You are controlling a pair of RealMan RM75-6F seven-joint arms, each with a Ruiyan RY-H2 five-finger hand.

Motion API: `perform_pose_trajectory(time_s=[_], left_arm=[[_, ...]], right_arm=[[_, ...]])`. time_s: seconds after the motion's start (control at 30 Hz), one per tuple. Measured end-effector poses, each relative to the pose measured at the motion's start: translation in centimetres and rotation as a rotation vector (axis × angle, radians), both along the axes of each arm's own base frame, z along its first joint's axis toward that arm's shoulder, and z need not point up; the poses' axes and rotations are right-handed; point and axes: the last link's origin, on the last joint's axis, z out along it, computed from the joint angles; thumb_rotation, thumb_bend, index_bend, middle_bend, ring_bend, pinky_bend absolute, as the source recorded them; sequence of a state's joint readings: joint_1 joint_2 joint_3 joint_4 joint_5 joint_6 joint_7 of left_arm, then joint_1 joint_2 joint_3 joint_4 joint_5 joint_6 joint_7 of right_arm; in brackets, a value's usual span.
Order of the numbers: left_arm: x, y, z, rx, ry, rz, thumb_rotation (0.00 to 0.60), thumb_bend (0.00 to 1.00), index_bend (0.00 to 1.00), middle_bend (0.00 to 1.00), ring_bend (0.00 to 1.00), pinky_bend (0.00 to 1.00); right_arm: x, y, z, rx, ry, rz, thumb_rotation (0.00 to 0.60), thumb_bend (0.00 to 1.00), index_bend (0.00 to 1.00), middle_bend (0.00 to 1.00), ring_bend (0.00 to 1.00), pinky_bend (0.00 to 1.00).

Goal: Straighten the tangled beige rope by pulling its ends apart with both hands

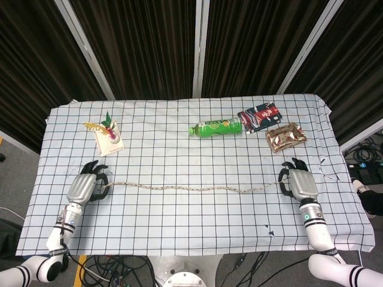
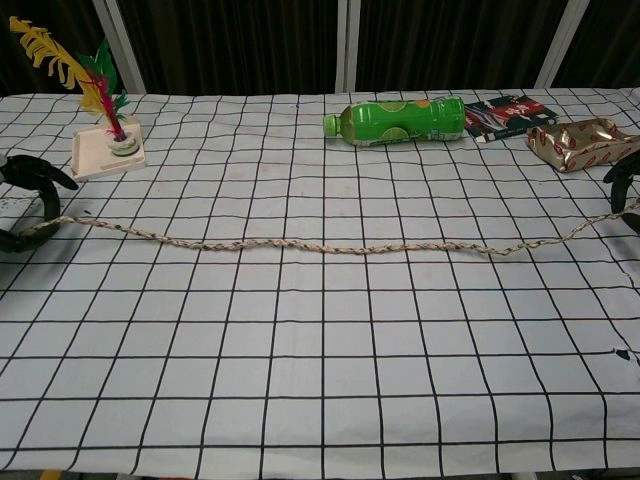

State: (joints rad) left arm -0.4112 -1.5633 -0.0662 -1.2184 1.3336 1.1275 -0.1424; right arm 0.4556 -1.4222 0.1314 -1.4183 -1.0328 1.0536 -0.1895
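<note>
The beige rope [image 1: 191, 189] lies almost straight across the checked tablecloth, with only slight waves along it. In the chest view the rope [image 2: 330, 247] runs from edge to edge. My left hand [image 1: 87, 185] rests at the table's left side, its fingers curled around the rope's left end. My right hand [image 1: 299, 182] sits at the right side and pinches the rope's right end at its fingertips. In the chest view only the dark fingers of the left hand [image 2: 38, 178] and of the right hand [image 2: 626, 182] show at the frame edges.
A green bottle [image 1: 215, 127] lies on its side behind the rope. A dark snack pack [image 1: 260, 115] and a gold wrapped pack [image 1: 285, 136] sit at the back right. A feather shuttlecock on a wooden block [image 1: 109, 136] stands back left.
</note>
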Motion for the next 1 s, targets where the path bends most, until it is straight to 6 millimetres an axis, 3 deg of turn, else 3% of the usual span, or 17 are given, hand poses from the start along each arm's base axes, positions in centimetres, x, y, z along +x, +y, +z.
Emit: perform_pose_trajectory(time_s=[0.27,0.6,0.67,0.83,1.0], left_arm=[[-0.5,0.0,-0.1,0.006,-0.004,0.014,0.581,0.51,0.61,0.18,0.0,0.0],[-1.2,0.0,-0.1,0.01,-0.005,0.033,0.581,0.51,0.6,0.18,0.0,0.0],[-1.2,0.0,-0.2,0.008,-0.003,0.034,0.579,0.51,0.57,0.18,0.0,0.0],[-1.3,-0.1,-0.4,-0.011,0.013,0.033,0.515,0.49,0.33,0.15,0.0,0.0],[-1.2,-0.2,-0.4,-0.03,0.02,0.033,0.478,0.47,0.22,0.12,0.0,0.0]], right_arm=[[-0.7,-0.2,-1.1,0.003,0.001,-0.016,0.6,0.49,0.64,0.2,0.0,0.0],[-1.5,0.1,-1.0,-0.013,0.013,-0.036,0.6,0.49,0.63,0.19,0.0,0.0],[-1.6,0.2,-1.2,-0.007,0.012,-0.04,0.6,0.49,0.58,0.17,0.0,0.0],[-1.8,0.6,-1.3,0.009,0.022,-0.037,0.6,0.35,0.32,0.11,0.0,0.0],[-1.7,1.0,-1.1,0.01,0.015,-0.036,0.6,0.26,0.22,0.09,0.0,0.0]])
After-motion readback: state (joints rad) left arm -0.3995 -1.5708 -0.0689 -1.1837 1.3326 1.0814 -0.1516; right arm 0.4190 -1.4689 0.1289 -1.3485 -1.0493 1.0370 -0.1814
